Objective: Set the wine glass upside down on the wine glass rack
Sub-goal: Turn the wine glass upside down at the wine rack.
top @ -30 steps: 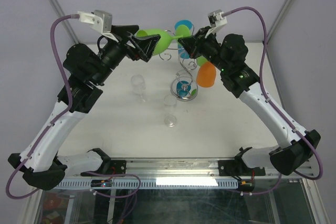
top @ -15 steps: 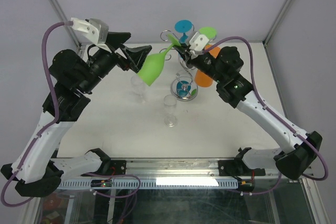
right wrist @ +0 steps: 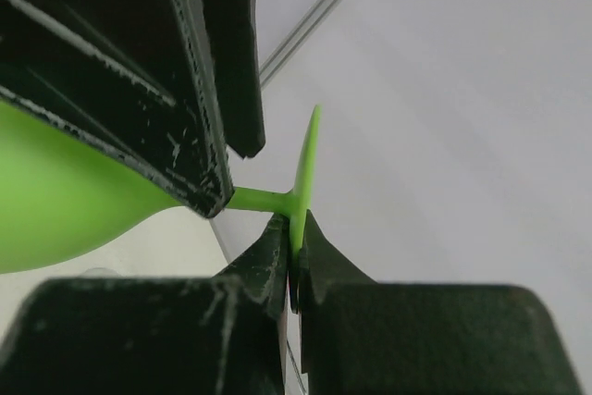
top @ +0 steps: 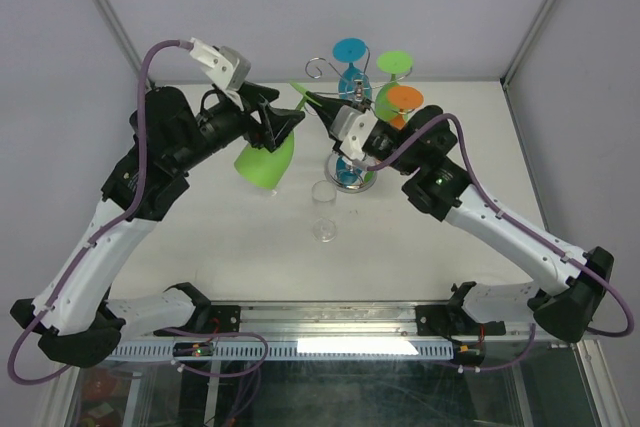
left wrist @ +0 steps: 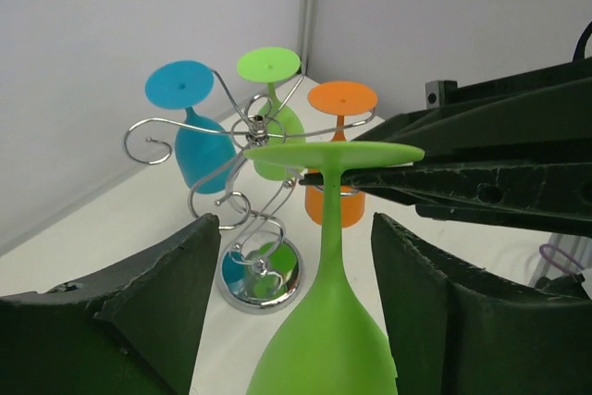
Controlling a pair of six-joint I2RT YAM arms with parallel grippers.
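A green wine glass (top: 262,162) hangs upside down in the air, left of the chrome wine glass rack (top: 350,175). My right gripper (top: 316,103) is shut on the rim of its flat foot (right wrist: 305,164). My left gripper (top: 283,125) is open, and its fingers (left wrist: 176,284) stand either side of the green stem with a gap on both sides. The rack (left wrist: 264,275) carries a blue glass (left wrist: 199,150), another green glass (left wrist: 277,127) and an orange glass (left wrist: 338,201), all upside down.
A clear glass (top: 323,212) stands on the white table in front of the rack. The rack's curled wire arms (left wrist: 153,141) stick out at the height of the held glass's foot. Grey walls close the back and sides.
The green glass has swung from lying level near the rack top to bowl-down, and moved left and nearer. Both grippers moved with it. The left fingers now stand clear of the bowl.
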